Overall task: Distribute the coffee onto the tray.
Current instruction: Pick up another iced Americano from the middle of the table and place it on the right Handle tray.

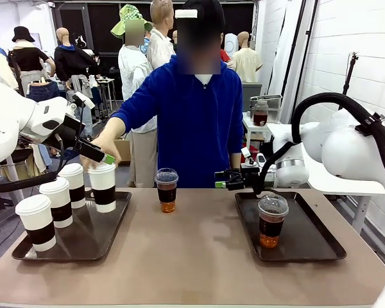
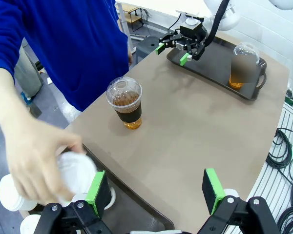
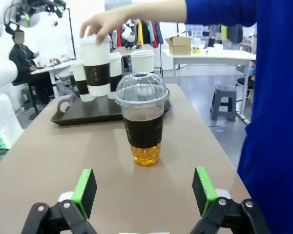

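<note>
Clear cup (image 1: 166, 190) upright on worktop (image 1: 199, 256), centre frame, just left of R hand (image 1: 226, 179): released, pointing straight at it, nearer arm. L hand (image 1: 101, 156) released too, far left over tray (image 1: 90, 239).

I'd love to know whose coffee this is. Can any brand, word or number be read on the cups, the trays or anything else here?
No text can be read in these pictures.
paper cups: the held one's dark sleeve shows faint print, too blurred to read.
clear cup on the table: its dark band shows faint small marks, not readable.
cardboard box far behind: too small to tell.
</note>
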`<state>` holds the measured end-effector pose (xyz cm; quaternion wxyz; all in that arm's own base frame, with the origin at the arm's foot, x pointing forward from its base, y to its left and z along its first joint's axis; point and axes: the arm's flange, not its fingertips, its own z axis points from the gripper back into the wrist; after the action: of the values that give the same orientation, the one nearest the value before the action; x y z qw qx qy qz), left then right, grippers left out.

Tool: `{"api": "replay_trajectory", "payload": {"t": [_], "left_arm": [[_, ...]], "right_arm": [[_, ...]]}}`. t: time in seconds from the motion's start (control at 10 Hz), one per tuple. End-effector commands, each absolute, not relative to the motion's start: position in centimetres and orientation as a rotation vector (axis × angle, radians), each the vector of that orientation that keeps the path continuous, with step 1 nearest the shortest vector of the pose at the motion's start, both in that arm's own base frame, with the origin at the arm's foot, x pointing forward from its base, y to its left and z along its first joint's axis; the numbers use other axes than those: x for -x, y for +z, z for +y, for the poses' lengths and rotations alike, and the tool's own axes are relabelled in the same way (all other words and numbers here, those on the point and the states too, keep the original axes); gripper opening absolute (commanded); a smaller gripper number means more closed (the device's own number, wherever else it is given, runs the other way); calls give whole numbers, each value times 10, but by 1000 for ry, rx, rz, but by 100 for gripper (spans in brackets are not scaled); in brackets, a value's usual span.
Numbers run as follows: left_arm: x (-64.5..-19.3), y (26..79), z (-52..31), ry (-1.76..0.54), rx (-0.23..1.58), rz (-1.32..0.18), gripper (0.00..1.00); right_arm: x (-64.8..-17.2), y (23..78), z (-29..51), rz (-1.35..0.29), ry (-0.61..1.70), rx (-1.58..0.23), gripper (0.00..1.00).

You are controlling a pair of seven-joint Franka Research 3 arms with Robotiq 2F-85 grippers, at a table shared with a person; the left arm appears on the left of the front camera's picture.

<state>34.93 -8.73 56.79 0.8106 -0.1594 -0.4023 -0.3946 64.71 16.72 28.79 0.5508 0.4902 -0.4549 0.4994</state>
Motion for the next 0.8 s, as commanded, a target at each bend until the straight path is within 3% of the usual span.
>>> {"api": "replay_trajectory", "payload": {"t": [0.0, 0.7], "left_arm": [[-350, 567, -86, -841, 348, -861, 100], [-350, 567, -86, -841, 348, -861, 100]], "right_arm": [[-661, 283, 183, -1061, 1164, -1160, 100], [-651, 282, 183, -1066, 1192, -1168, 100]]}}
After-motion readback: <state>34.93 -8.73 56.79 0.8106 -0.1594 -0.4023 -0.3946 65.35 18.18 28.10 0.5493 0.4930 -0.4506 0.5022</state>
